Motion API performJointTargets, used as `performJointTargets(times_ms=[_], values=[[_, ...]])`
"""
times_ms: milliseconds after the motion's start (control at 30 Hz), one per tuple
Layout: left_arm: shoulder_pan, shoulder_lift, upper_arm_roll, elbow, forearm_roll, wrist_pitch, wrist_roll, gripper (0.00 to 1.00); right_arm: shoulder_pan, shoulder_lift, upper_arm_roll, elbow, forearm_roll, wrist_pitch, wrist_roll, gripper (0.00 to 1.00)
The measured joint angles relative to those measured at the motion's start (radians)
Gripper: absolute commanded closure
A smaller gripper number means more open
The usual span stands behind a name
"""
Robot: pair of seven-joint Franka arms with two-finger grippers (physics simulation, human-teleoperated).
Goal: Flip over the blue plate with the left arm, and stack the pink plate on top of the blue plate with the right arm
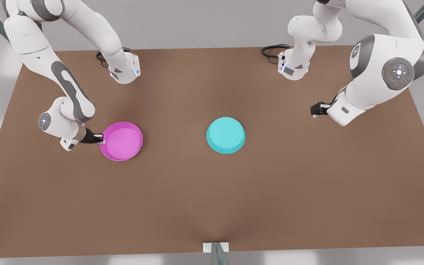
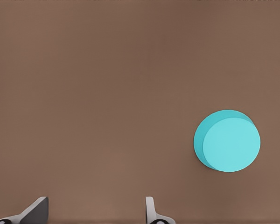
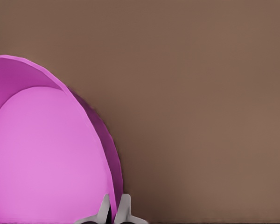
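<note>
The right gripper [image 1: 99, 138] pinches the rim of the pink plate [image 1: 122, 141] at the front view's left of the brown table [image 1: 212, 206], one finger inside the wall and one outside, as the right wrist view shows, with the fingertips [image 3: 104, 209] nearly together. The plate sits open side up, perhaps tilted slightly off the surface, though the front view is too flat to settle that. The blue plate [image 1: 226, 135] lies bottom up near the table's middle, well apart from the pink one. The left gripper [image 1: 317, 109] waits at the front view's right, held above the table with its fingers [image 2: 37, 210] spread and nothing between them.

Both plates look like light, rigid plastic with smooth walls, so a thin rim pinch is the natural hold but could let the plate swing or slip. The inner finger is partly hidden behind the pink wall, and how deep the hold reaches is cut off.
</note>
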Motion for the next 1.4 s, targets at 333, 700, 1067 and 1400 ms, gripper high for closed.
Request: performJointTargets(times_ms=[333, 700, 1067, 1400], values=[[0.0, 0.0, 0.0, 0.0, 0.001, 0.0, 0.0, 0.0, -0.174, 0.003, 0.249, 0.009, 0.029, -0.109, 0.124, 0.79], [0.003, 0.0, 0.0, 0.0, 0.006, -0.002, 0.0, 0.0, 0.011, -0.089, 0.462, 0.084, 0.4, -0.106, 0.219, 0.79], [0.008, 0.0, -0.001, 0.0, 0.006, 0.0, 0.0, 0.0, 0.842, -0.112, -0.013, 0.244, 0.595, -0.06, 0.422, 0.79], [0.007, -0.001, 0.001, 0.0, 0.007, 0.0, 0.0, 0.0, 1.407, 0.031, -0.456, 0.456, 0.638, -0.031, 0.535, 0.79]])
